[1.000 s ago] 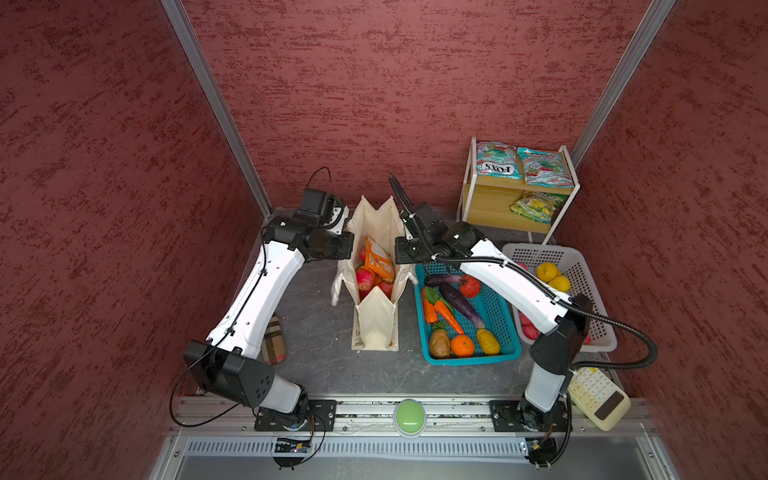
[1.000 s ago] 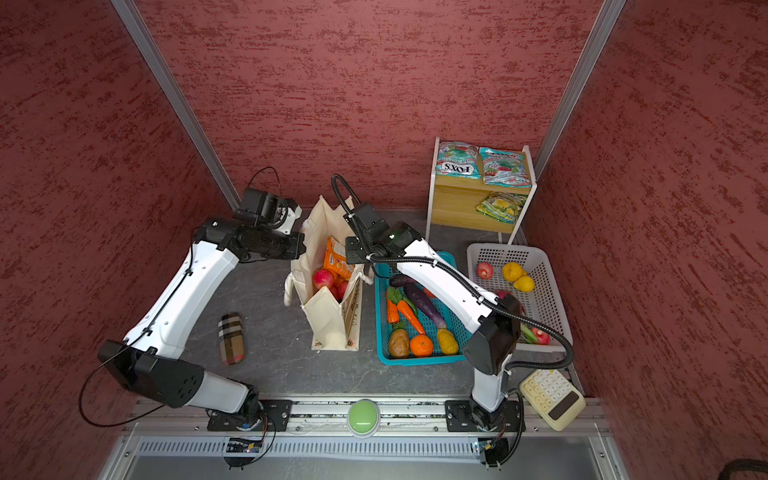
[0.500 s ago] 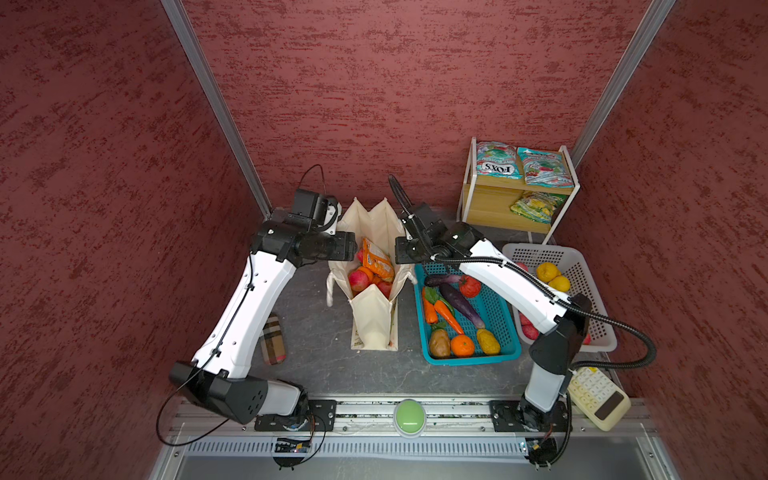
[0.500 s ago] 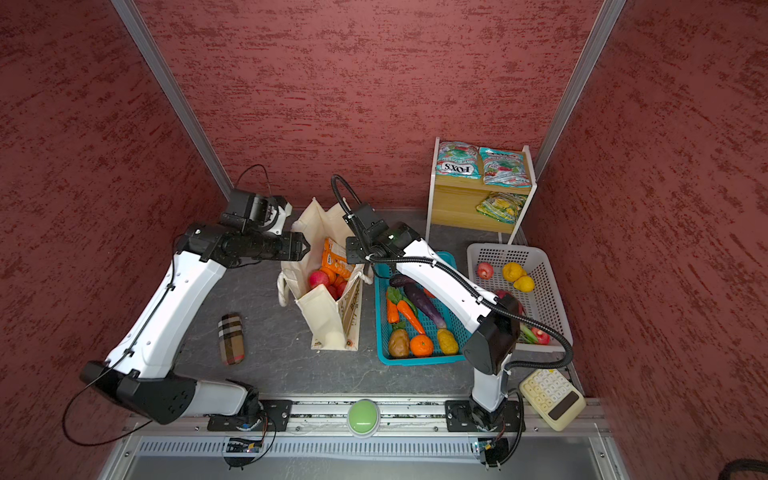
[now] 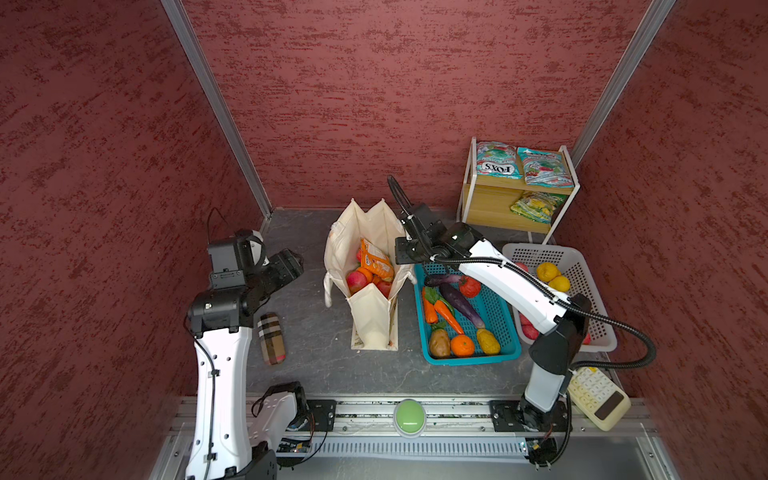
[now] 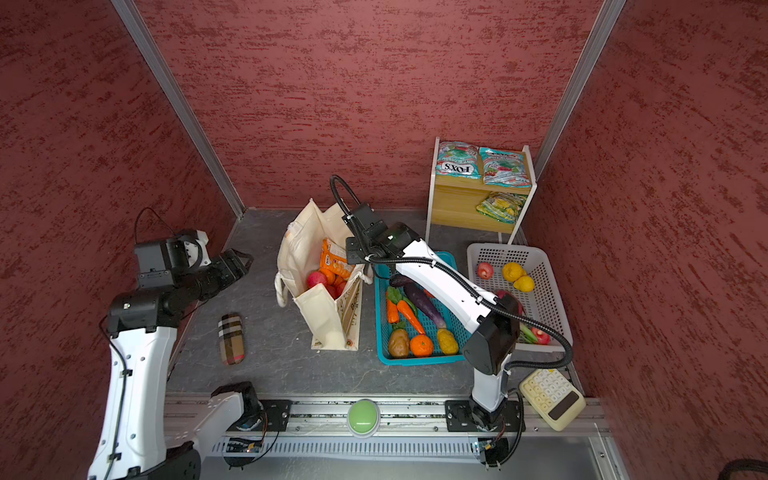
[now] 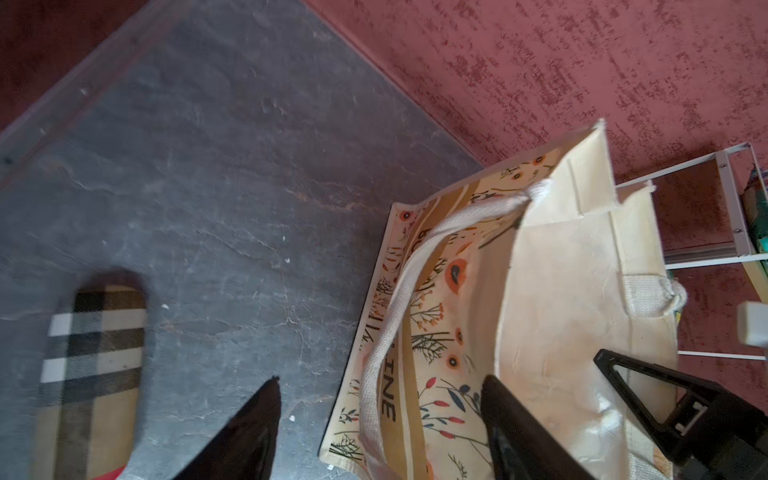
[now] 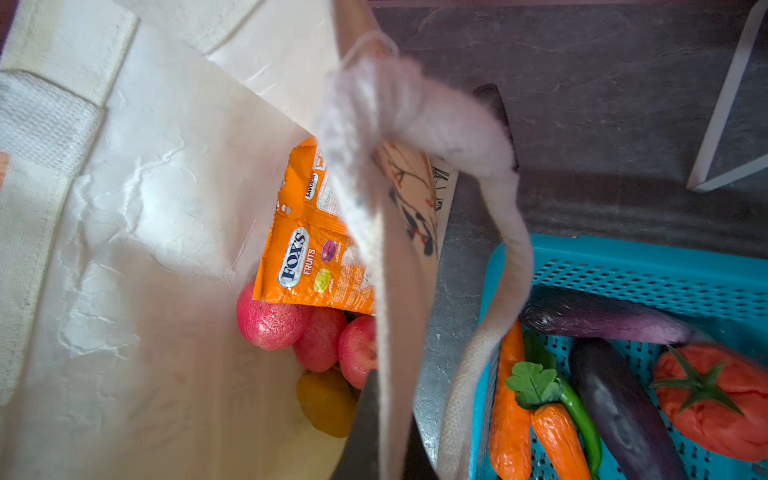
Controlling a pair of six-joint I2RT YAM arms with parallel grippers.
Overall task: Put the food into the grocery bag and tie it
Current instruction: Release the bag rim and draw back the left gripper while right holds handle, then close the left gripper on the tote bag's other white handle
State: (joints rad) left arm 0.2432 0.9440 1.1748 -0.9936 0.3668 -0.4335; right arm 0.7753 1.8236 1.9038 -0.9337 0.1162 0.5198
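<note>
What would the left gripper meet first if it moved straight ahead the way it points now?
Most likely the grocery bag: the open left gripper points at its floral side, where the white handle hangs. Whether handle or fabric comes first, depth leaves unclear.

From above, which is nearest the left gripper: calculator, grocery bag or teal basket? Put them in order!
1. grocery bag, just right of the left gripper.
2. teal basket, past the bag.
3. calculator, far front-right corner.
</note>
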